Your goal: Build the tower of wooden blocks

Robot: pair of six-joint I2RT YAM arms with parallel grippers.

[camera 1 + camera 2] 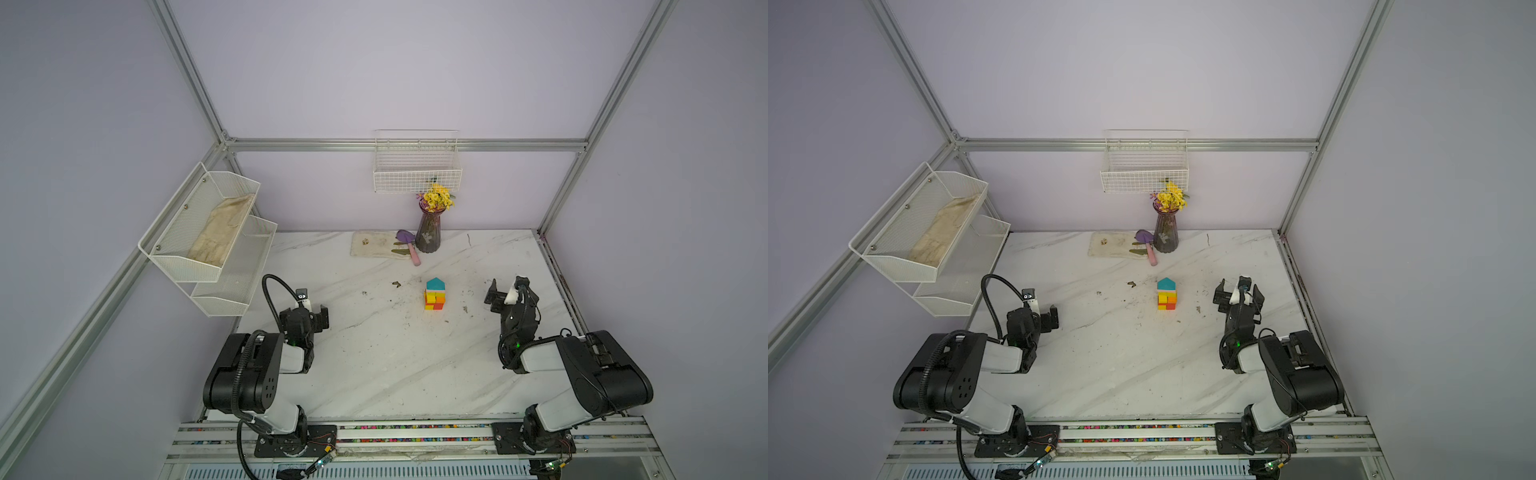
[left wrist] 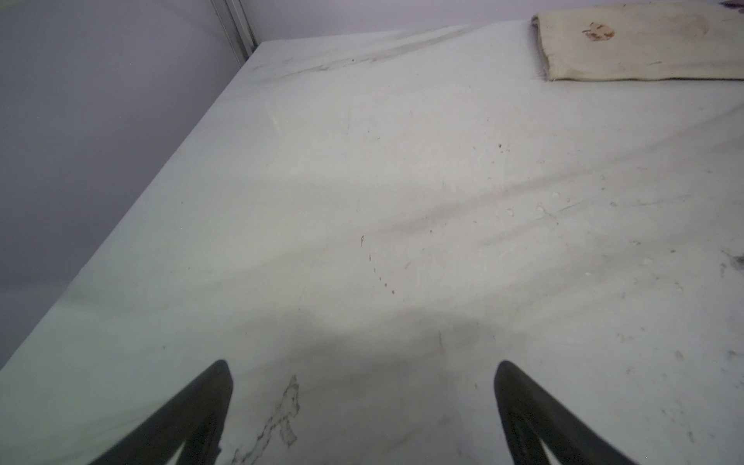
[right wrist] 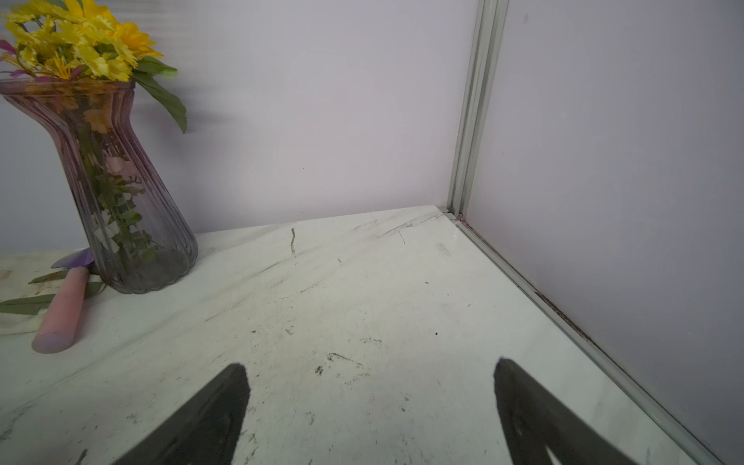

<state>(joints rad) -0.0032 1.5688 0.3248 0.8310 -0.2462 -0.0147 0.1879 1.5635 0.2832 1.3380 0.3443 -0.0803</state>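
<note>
In both top views the tower (image 1: 434,296) (image 1: 1166,295) stands upright a little behind the middle of the marble table (image 1: 374,365). It is a narrow stack of red, orange and yellow wood blocks with a teal pointed roof piece (image 1: 435,284) on top. I see no loose blocks on the table. My left gripper (image 1: 309,318) (image 1: 1038,320) (image 2: 362,374) is open and empty, well to the left of the tower. To the tower's right, clear of it, my right gripper (image 1: 509,291) (image 1: 1239,293) (image 3: 368,374) is open and empty. Neither wrist view shows the tower.
A purple vase of yellow flowers (image 1: 430,232) (image 3: 120,201) stands at the back, with a pink-handled trowel (image 1: 409,247) (image 3: 62,314) and a soiled cloth (image 1: 374,244) (image 2: 636,44) beside it. A wire basket (image 1: 417,166) hangs on the back wall, mesh shelves (image 1: 208,232) on the left.
</note>
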